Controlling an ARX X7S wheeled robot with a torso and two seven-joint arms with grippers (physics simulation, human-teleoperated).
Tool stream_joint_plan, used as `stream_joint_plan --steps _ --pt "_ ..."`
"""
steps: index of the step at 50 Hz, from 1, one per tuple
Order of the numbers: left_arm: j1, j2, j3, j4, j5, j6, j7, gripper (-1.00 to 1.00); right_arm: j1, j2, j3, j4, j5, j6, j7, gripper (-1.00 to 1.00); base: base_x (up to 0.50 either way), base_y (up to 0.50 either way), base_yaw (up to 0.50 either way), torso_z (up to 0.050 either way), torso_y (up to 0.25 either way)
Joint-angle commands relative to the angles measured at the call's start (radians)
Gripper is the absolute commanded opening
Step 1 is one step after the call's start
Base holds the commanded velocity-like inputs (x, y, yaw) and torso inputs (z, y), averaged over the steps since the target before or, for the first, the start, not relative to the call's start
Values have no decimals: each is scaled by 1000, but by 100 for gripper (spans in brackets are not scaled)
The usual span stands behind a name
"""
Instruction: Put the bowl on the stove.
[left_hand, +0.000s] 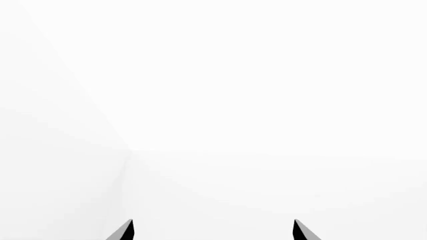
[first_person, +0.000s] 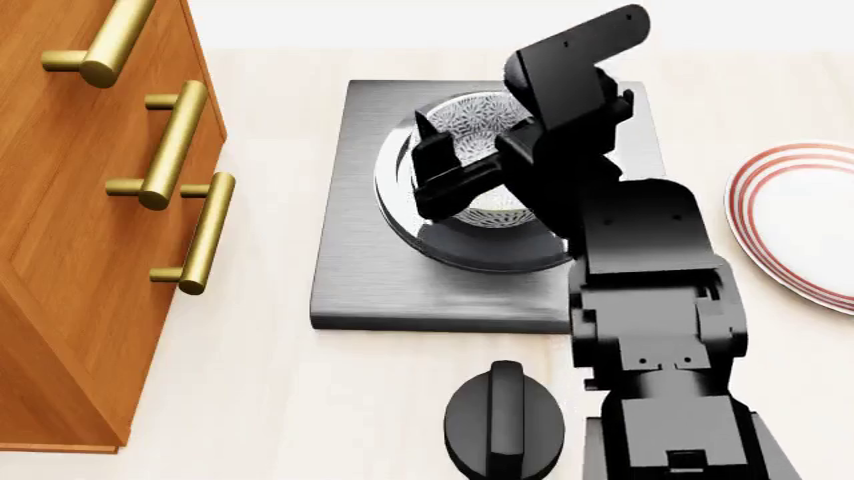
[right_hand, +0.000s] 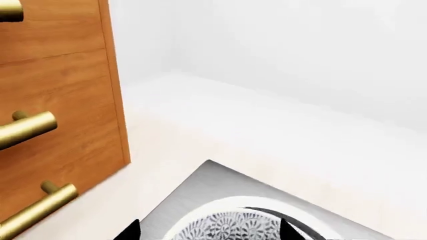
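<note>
The bowl (first_person: 483, 160) sits over the round burner of the stove (first_person: 360, 270), with the right pincer (first_person: 447, 170) open at its rim. The left pincer (left_hand: 213, 231) hangs released, facing blank white.

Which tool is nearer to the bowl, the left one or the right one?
The right. The right tool is at the bowl, over the stove, its fingers either side of the rim. The left tool faces only blank white surfaces, no bowl in its view.
</note>
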Motion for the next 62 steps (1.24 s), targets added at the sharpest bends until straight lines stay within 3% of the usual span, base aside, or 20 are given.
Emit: stream_joint_plan --steps 1,10,21,35,48,62 --pt "-5 23 -24 -2 8 -7 20 100 44 -14 68 0 -23 -76 -35 100 0 0 0 0 0" --pt "-7 25 -22 -3 8 -8 20 100 68 -16 125 0 -9 -147 -58 100 0 0 0 0 0" --pt "-6 27 -23 -3 9 -7 21 100 108 -34 323 0 27 -258 -158 100 0 0 0 0 0" --pt "-13 30 -8 -4 14 -10 25 100 189 -70 685 0 145 -278 -508 100 0 0 0 0 0" --pt "-17 30 -5 -5 12 -10 27 100 246 -69 803 -2 298 -163 -687 100 0 0 0 0 0" --pt "-15 33 -6 -8 10 -6 31 100 243 -70 756 -31 387 -150 -703 100 0 0 0 0 0"
